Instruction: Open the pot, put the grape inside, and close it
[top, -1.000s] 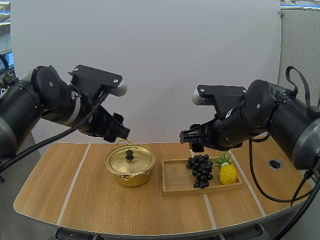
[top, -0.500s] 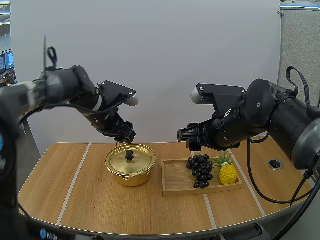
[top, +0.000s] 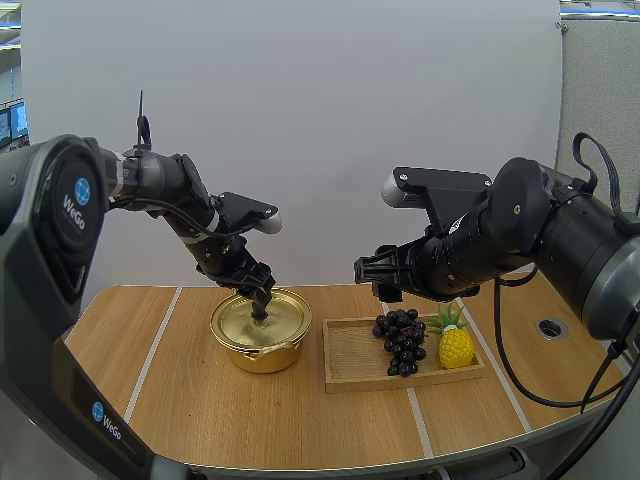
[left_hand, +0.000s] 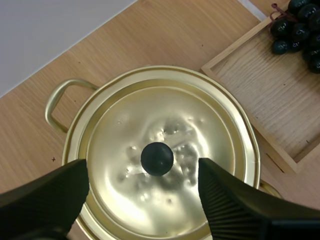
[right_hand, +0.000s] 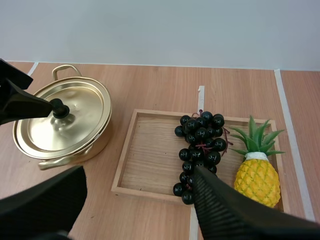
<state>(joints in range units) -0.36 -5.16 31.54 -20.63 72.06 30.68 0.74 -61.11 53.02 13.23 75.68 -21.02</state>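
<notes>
A gold pot (top: 262, 330) stands left of centre on the table with its lid (left_hand: 160, 150) on. My left gripper (top: 262, 299) is low over the lid, open, one finger (left_hand: 50, 195) on each side of the black knob (left_hand: 157, 159) without touching it. The dark grapes (top: 400, 340) lie in the wooden tray (top: 352, 362) to the right of the pot (right_hand: 62, 122). My right gripper (top: 385, 287) hangs open above the tray's back edge, and one of its fingers (right_hand: 225, 210) points toward the grapes (right_hand: 200, 147) from well above. The left gripper's fingers (right_hand: 22, 106) reach the knob (right_hand: 60, 108).
A toy pineapple (top: 455, 345) stands in the tray just right of the grapes, the pineapple (right_hand: 256, 172) close to them. The tray's corner (left_hand: 265, 85) lies near the pot's rim. A round hole (top: 551, 327) sits at the table's right edge. White tape lines cross the wood.
My left arm has stretched forward and come down, bringing its open gripper from above the pot's far handle to around the lid knob. The right arm has barely moved.
</notes>
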